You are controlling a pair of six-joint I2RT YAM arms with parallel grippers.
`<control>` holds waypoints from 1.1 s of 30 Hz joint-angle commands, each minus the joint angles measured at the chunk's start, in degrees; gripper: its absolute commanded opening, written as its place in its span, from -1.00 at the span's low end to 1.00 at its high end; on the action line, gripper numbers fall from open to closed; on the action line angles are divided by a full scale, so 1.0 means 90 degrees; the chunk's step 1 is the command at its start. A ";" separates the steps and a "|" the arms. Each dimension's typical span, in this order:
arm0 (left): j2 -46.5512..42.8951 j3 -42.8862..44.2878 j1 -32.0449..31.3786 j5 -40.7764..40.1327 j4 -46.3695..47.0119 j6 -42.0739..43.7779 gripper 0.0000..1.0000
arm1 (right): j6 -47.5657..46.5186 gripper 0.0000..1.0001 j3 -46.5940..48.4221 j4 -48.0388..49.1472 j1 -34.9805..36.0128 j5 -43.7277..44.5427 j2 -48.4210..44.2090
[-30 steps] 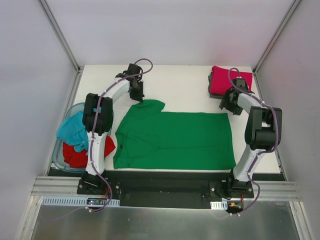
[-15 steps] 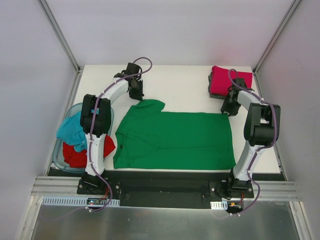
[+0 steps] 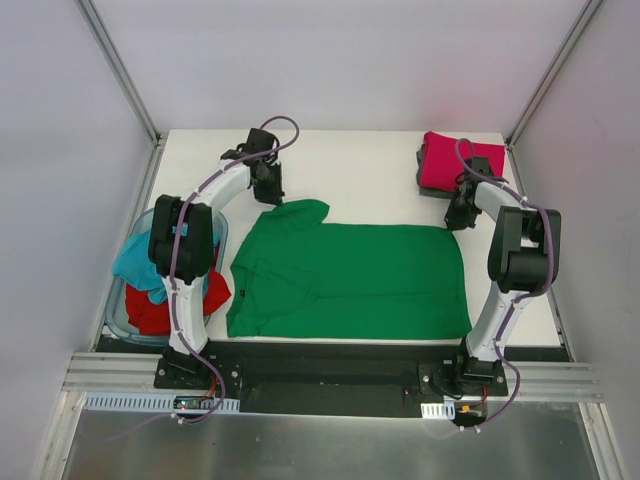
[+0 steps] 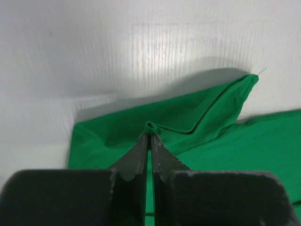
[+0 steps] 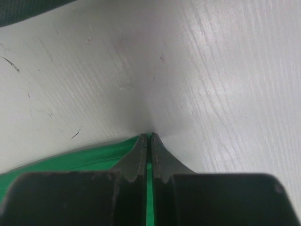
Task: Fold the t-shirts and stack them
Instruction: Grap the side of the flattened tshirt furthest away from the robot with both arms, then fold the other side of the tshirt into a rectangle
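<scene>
The green shirt [image 3: 350, 280] lies spread flat in the middle of the white table [image 3: 370, 170], with the collar towards the left side and the hem towards the right. Its far left sleeve is folded a little and points to the back of the table.

The left gripper [image 3: 268, 188] is low at this sleeve. In the left wrist view its two fingers [image 4: 141, 153] are pressed together and a small fold of the green cloth is pinched between the tips, so it is grasping the shirt. The cloth around the pinch is lifted into a ridge and gives a shadow on the table behind it.

The right gripper [image 3: 458, 216] is at the far right corner of the same shirt. In the right wrist view the fingers [image 5: 139, 155] are closed, the edge of the green cloth is between them, and only bare table is beyond the tips.

Just behind the right gripper, in the far right corner of the table, lies the folded pink shirt [image 3: 440, 158] on top of the dark grey shirt [image 3: 421, 163], of which only a thin border shows. The right arm reaches beside this stack and covers a part of it.

On the left side stands the pale blue tub [image 3: 143, 222]. Inside it are the teal shirt [image 3: 140, 262] and the red shirt [image 3: 150, 312], both crumpled. The left arm passes above the tub and hides a part of what is inside.
</scene>
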 commanded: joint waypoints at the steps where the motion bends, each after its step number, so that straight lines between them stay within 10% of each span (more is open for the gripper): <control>1: -0.1006 -0.0505 -0.0077 0.0047 0.0045 -0.0275 -1.00 | -0.0100 -0.98 -0.0260 0.0314 -0.0001 -0.0252 -0.0571; 33: -0.7238 -0.5926 -0.0604 -0.0236 0.0203 -0.2179 -1.00 | 0.0008 -0.99 -0.2194 -0.0251 -0.0020 0.0333 -0.3443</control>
